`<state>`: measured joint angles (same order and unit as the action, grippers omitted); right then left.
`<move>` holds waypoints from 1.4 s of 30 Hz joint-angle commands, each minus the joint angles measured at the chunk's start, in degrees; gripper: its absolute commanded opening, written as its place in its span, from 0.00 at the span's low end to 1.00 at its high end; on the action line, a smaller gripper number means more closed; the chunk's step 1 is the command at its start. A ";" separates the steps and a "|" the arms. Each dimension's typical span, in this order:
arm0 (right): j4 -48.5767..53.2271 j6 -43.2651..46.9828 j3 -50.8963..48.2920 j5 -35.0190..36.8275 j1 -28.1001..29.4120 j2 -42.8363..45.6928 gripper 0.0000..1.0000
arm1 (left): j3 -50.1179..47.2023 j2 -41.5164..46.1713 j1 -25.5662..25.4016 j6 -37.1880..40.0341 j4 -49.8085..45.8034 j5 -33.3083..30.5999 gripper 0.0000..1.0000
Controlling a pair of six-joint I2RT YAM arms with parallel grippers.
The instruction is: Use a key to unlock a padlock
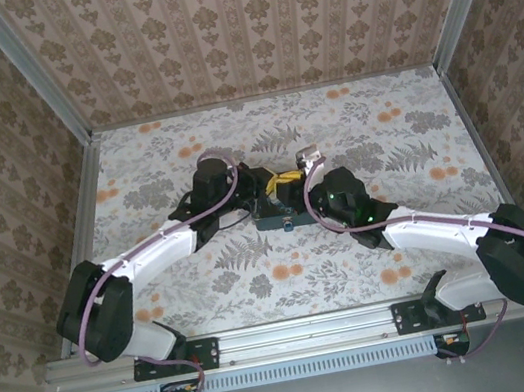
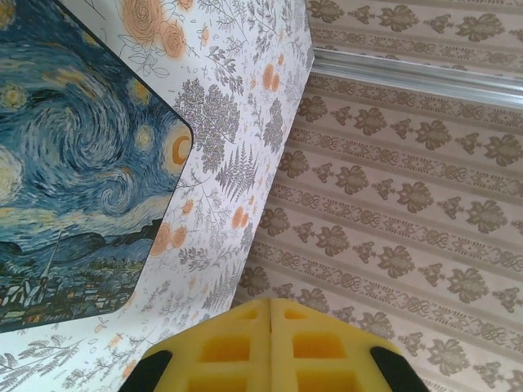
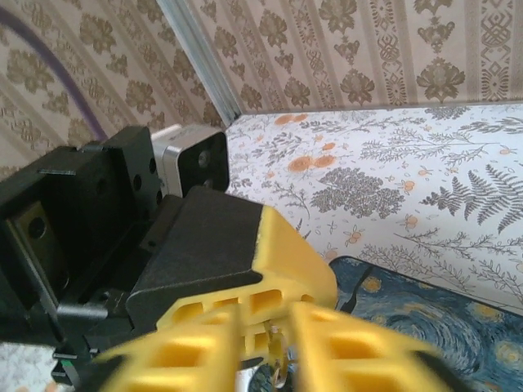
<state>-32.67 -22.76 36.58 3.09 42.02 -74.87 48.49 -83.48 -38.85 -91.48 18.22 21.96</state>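
Note:
Both grippers meet over the blue-and-yellow night-sky box (image 1: 276, 220), which lies mid-table. My left gripper (image 2: 270, 309) has its yellow fingers pressed fully together, with the box (image 2: 73, 180) to its left. In the right wrist view the left gripper (image 3: 286, 261) sits right in front of the camera. A tiny thin metal piece with a loop, apparently the key (image 3: 276, 361), hangs from its tips. My right gripper (image 3: 268, 325) is open, its blurred fingers standing on either side of that piece without touching it. The padlock is at the front of the box.
Flowered floor surrounds the box (image 3: 441, 327) on all sides. Patterned walls with metal corner rails (image 1: 76, 178) close in the left, right and back. The left arm's purple cable (image 1: 227, 197) loops near the box.

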 commanded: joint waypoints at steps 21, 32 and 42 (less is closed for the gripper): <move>-20.22 -44.10 -2.47 -18.76 -10.72 -6.16 0.57 | 0.48 7.54 5.17 58.02 5.80 4.11 0.00; -40.32 -51.77 -1.34 -21.46 -10.56 -16.26 0.52 | -1.18 8.27 4.13 56.59 11.14 3.78 0.00; -43.36 -48.35 -1.88 -23.47 -9.69 -15.05 0.40 | -3.81 6.77 4.13 51.27 17.22 3.98 0.00</move>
<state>-72.20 -72.60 33.71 -18.35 31.83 -91.11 45.69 -76.12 -34.44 -37.89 31.03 25.28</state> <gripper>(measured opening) 0.408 0.043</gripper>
